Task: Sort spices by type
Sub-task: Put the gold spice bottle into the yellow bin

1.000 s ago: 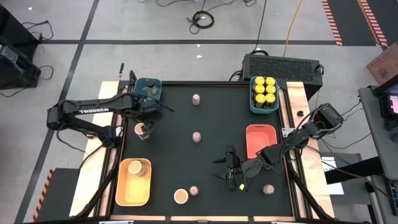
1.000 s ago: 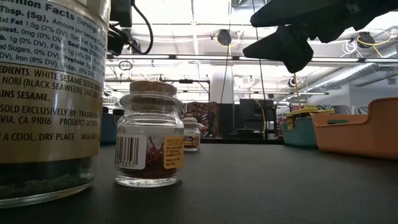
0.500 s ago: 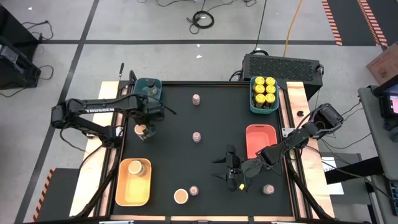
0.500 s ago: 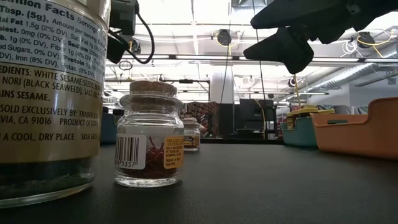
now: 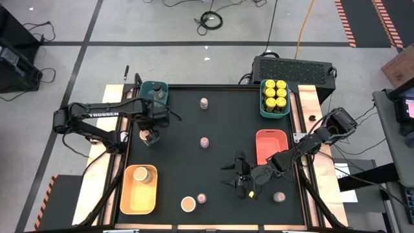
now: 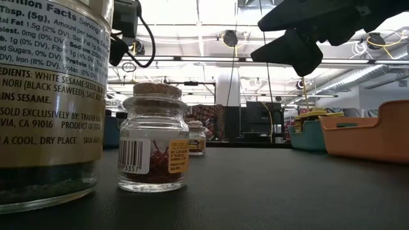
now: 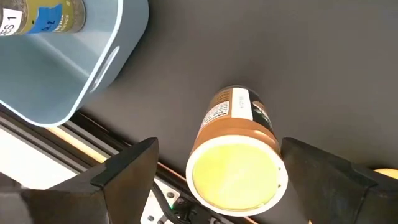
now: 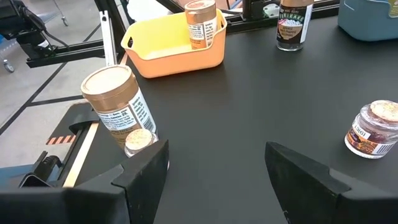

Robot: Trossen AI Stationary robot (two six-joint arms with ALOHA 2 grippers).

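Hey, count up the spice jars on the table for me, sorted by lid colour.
Yellow-lidded jars: 6
Tan-lidded jars: 3
Small pinkish-lidded jars: 4
Dark-lidded jars: 1
Total: 14

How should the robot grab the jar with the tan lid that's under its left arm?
The tan-lidded jar stands upright on the black table, right below the open left end effector. Best to come straight down from above and pinch its round sides just under the lid, since nothing crowds it and both fingers already straddle it.
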